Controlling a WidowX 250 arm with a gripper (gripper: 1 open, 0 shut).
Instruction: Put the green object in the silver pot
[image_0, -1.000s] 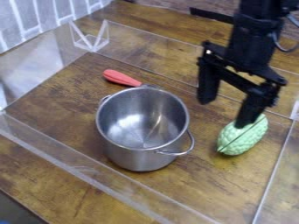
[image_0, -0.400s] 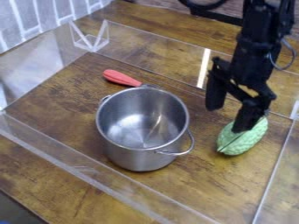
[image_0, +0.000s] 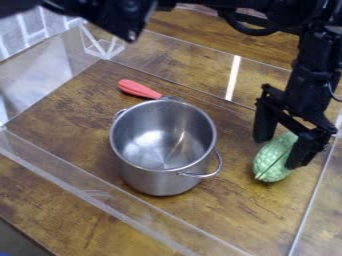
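The green object (image_0: 277, 160) is lying on the surface right of the empty silver pot (image_0: 163, 146), ungrasped, with the open tool (image_0: 293, 148) straddling it.

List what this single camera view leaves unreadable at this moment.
- Green object: its upper end is covered by the open gripper; contact cannot be judged.
- Silver pot: far handle only partly visible.
- Red object: far end hidden behind the pot.
- Top-left corner: blurred dark shape, part of the arm.
- Arm: cut off by top edge.
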